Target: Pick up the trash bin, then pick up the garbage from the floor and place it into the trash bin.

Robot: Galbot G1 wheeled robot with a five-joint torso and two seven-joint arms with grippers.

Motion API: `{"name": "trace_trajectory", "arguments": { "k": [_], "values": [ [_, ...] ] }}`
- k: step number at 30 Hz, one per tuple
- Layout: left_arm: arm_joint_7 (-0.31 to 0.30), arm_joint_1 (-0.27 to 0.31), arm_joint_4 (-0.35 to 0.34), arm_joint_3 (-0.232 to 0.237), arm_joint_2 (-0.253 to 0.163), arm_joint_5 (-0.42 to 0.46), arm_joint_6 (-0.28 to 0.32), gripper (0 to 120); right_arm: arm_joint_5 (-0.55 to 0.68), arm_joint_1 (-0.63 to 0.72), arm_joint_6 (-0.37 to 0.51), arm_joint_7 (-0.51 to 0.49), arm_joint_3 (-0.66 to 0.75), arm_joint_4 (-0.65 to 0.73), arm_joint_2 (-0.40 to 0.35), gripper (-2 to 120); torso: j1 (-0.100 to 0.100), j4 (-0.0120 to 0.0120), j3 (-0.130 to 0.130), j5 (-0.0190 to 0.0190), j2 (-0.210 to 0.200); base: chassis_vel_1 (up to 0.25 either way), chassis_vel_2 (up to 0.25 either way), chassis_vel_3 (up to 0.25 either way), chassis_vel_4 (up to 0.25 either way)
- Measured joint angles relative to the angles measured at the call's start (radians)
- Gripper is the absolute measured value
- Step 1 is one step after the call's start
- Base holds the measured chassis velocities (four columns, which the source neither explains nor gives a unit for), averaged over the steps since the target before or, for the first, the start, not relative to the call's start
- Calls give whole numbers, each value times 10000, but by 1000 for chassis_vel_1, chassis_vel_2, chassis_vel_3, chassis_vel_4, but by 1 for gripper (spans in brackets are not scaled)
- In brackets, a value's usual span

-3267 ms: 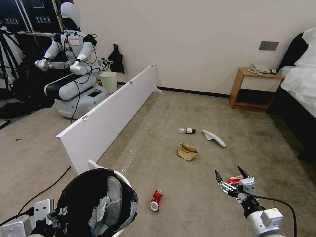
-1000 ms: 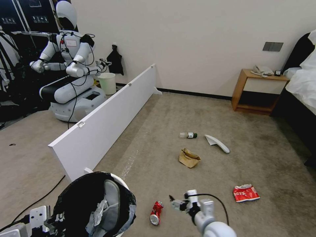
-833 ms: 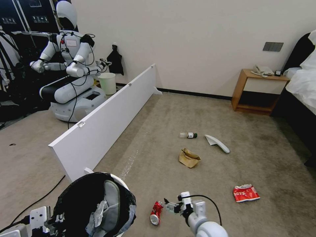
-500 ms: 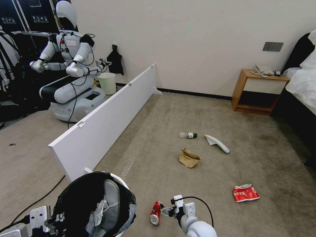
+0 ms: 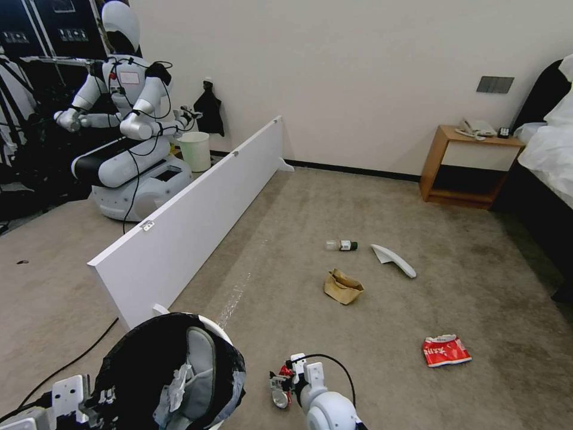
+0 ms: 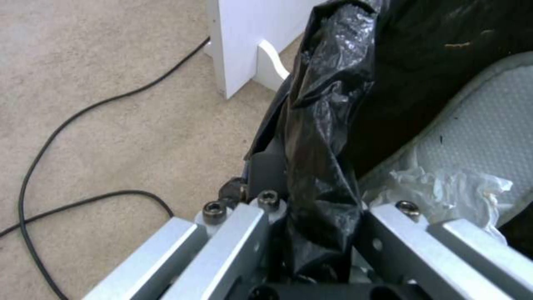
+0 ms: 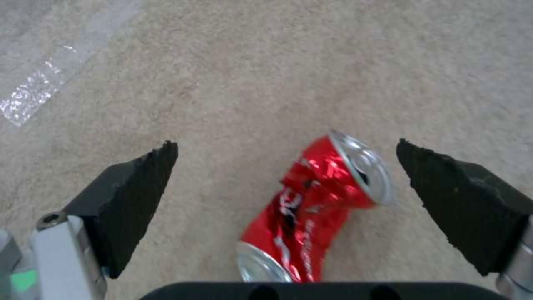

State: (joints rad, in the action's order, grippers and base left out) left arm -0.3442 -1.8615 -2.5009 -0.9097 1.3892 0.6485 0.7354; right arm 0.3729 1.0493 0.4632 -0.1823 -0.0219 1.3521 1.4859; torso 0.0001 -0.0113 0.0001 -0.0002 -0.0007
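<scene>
left claw [image 6: 311, 233] pinching trash bin [image 5: 149, 352] liner | bin holds white slipper [image 5: 200, 361], crumpled tissue [image 5: 173, 385] | right claw [image 7: 289, 200] spread around crushed red can [image 7: 311, 208] on floor [image 5: 286, 239]

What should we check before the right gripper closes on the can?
1. Right gripper open: ok.
2. Crushed can between the fingers: ok, nearer one side.
3. Fingers apart from the can: ok, not touching.
4. Can lying flat on the carpet: ok.
5. Left gripper shut on the bin liner: ok.
6. Room left in the bin: cannot tell; slipper and tissue inside.
</scene>
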Motion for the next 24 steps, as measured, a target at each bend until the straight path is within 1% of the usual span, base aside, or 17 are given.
{"name": "trace_trajectory", "arguments": {
  "k": [4,6,11,24],
  "values": [
    [2,0,0,-4,11,4,0,3,-22,-162,-59,-14,-29,-299,189,100,0,0,0,0,0,0,0,0,0],
    [5,-5,1,-5,8,8,0,3,-23,-309,-96,-59,-28,-660,365,100,-1,0,0,0,1,0,0,0,0],
    [6,17,3,-7,-26,24,0,3,-79,-423,-104,-123,67,-1075,479,100,0,-1,0,0,1,0,0,0,0],
    [6,-30,8,-75,-100,80,0,3,-82,-482,-19,-276,288,-1484,573,100,0,0,0,2,2,0,0,0,0]
  ]
}}
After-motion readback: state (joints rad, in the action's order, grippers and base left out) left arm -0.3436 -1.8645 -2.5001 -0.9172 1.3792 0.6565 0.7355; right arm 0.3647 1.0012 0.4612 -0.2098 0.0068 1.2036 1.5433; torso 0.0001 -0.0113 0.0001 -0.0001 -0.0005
